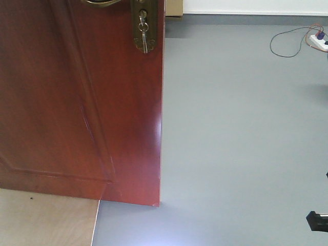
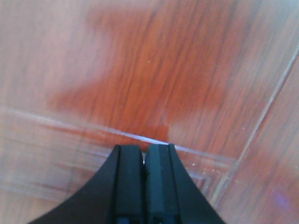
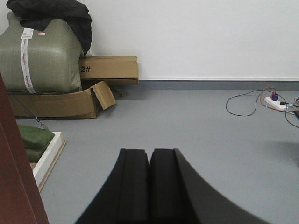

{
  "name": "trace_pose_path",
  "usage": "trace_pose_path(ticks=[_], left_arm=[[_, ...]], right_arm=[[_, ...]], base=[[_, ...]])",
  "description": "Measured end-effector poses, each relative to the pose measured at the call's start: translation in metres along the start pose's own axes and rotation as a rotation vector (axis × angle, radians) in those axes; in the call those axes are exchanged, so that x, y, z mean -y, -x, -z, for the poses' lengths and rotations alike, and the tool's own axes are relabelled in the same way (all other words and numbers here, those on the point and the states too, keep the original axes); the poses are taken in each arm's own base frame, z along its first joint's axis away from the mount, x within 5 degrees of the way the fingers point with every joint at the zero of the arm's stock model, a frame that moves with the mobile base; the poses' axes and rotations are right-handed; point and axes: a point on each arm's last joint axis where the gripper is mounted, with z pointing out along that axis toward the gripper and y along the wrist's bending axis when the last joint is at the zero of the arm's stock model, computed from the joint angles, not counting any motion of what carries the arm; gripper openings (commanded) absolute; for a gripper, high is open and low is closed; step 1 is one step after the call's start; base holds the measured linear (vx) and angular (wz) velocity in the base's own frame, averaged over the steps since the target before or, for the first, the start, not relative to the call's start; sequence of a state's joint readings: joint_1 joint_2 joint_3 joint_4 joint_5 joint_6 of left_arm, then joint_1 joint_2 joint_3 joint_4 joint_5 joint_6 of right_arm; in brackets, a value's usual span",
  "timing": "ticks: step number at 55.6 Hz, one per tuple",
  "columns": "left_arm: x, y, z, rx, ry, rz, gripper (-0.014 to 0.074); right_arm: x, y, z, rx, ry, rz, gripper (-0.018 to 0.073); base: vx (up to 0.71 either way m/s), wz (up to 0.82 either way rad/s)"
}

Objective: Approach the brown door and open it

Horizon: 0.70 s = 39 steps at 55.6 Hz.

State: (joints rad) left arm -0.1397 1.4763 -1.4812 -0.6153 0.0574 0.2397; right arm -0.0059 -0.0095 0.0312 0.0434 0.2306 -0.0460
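The brown door [image 1: 77, 102] fills the left half of the front view, swung ajar, with its free edge near the middle. At its top sit a brass lever handle [image 1: 102, 3] and a brass lock plate [image 1: 144, 31] with keys [image 1: 144, 38] hanging from it. My left gripper [image 2: 144, 149] is shut with nothing between its fingers and points at the glossy door panel [image 2: 154, 70], very close. Its contact with the wood cannot be judged. My right gripper [image 3: 149, 151] is shut and empty, facing the grey floor beyond the door edge [image 3: 14, 177].
Grey floor [image 1: 241, 133] lies past the door. A power strip with cables [image 1: 318, 41] is at the far right. Cardboard boxes [image 3: 93, 84], a green wrapped bale [image 3: 42, 56] and a white-framed tray [image 3: 46, 156] stand at the left by the white wall. Tan flooring [image 1: 46, 220] shows under the door.
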Motion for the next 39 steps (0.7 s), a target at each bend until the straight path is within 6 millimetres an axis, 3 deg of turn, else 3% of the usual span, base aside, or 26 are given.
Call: trace_pose_path(ticks=[24, 32, 39], left_arm=[[0.004, 0.006, 0.008, -0.006, -0.012, -0.064, -0.0006], [0.013, 0.026, 0.037, 0.034, -0.019, -0.243, -0.0006], [0.014, 0.035, 0.074, 0.116, 0.005, -0.437, -0.0006]], right_arm=[[0.000, 0.000, 0.000, 0.000, 0.000, 0.000, 0.0000], [0.000, 0.000, 0.000, 0.000, 0.000, 0.000, 0.0000], [0.000, 0.000, 0.000, 0.000, 0.000, 0.000, 0.0000]], base=[[0.00, 0.00], [0.00, 0.00], [0.00, 0.00]])
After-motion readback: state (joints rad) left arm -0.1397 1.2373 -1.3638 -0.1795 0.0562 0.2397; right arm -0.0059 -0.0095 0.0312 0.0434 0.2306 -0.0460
